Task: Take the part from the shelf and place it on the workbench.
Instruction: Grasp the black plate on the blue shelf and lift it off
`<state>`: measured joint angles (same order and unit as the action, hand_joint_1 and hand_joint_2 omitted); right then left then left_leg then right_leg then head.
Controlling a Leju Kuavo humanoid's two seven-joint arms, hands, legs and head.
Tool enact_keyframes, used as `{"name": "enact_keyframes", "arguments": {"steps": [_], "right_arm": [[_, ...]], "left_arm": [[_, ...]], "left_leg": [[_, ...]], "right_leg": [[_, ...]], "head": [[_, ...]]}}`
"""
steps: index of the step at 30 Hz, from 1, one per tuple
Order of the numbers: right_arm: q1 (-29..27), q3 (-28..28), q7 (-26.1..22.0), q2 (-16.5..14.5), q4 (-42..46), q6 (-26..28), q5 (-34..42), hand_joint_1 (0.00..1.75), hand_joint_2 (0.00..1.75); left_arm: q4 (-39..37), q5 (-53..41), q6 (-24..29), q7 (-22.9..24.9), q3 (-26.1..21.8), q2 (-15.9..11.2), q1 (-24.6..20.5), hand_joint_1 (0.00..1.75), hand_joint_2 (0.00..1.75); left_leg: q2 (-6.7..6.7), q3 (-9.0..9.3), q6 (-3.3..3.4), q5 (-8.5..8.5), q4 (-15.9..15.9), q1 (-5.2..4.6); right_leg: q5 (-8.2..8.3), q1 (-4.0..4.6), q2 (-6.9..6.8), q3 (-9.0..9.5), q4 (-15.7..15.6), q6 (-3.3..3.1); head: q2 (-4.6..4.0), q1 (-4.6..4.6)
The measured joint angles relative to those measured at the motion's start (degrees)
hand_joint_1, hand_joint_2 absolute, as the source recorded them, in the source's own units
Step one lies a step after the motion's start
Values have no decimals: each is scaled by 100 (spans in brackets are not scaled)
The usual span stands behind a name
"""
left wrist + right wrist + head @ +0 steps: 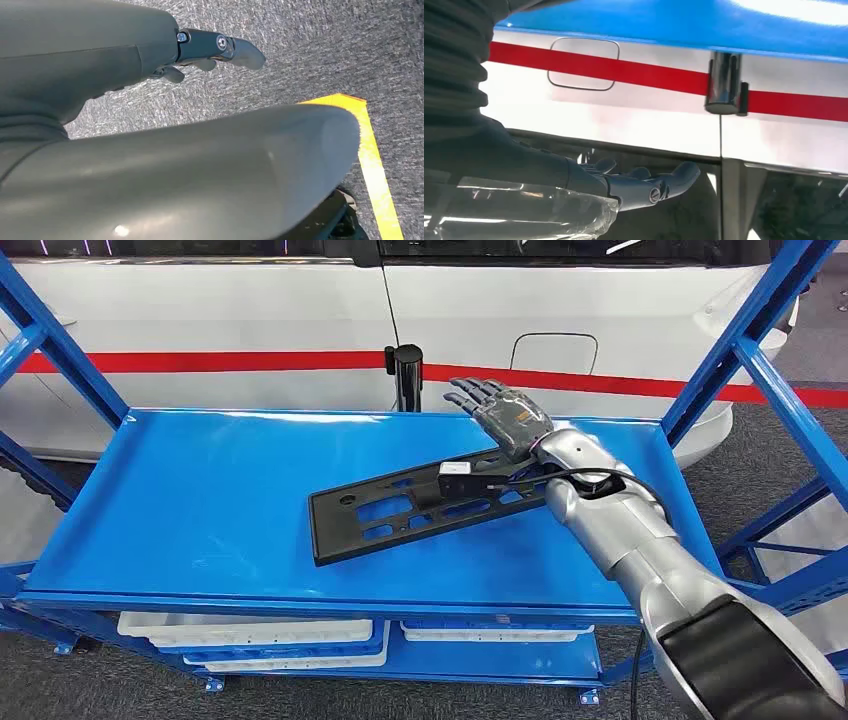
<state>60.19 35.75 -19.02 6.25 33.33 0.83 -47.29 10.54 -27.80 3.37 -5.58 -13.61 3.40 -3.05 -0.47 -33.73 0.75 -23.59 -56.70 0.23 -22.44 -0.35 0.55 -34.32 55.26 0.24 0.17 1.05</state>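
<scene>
A long flat black part (420,504) with several cut-outs lies slantwise on the blue shelf top (200,510). My right hand (500,412) hovers above the part's far right end, fingers stretched out and apart, holding nothing. The silver right forearm (610,510) crosses over that end of the part. In the right wrist view the outstretched fingers (644,182) reach toward the white car. My left hand (210,52) hangs over grey carpet with its fingers loosely extended and nothing in them.
Blue slanted shelf posts (745,340) rise at both sides. A black post (406,375) stands behind the shelf's back edge, before a white car with a red stripe (250,362). White trays (250,630) sit on the lower shelf. A yellow floor line (375,165) runs over the carpet.
</scene>
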Motion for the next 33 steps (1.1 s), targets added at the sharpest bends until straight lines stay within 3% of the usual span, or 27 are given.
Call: {"name": "enact_keyframes", "arguments": {"steps": [4,10,18,33], "right_arm": [[396,-29,-138,82,0,-521,187,0,175],[1277,-5,-560,286,-2,-2146,894,0,175],[2103,281,-518,468,-28,-3572,1801,0,175],[2439,1552,-158,618,-29,-4636,2306,0,175]], "left_arm": [[0,-1,9,3,-28,-8,7,0,0],[0,1,52,37,-78,-30,17,0,0],[0,19,97,63,-222,-41,23,0,0],[0,74,166,138,-425,-39,24,0,0]], "left_leg": [[2,1,0,0,-1,-1],[2,0,0,0,-2,0],[2,0,0,-1,-2,1],[4,6,0,0,-2,1]], "right_leg": [[0,-2,0,0,0,0],[0,-5,-1,0,0,1],[0,-5,0,-1,0,1],[0,-4,0,3,0,0]], "head": [[0,0],[0,-1],[0,0],[0,1]]}}
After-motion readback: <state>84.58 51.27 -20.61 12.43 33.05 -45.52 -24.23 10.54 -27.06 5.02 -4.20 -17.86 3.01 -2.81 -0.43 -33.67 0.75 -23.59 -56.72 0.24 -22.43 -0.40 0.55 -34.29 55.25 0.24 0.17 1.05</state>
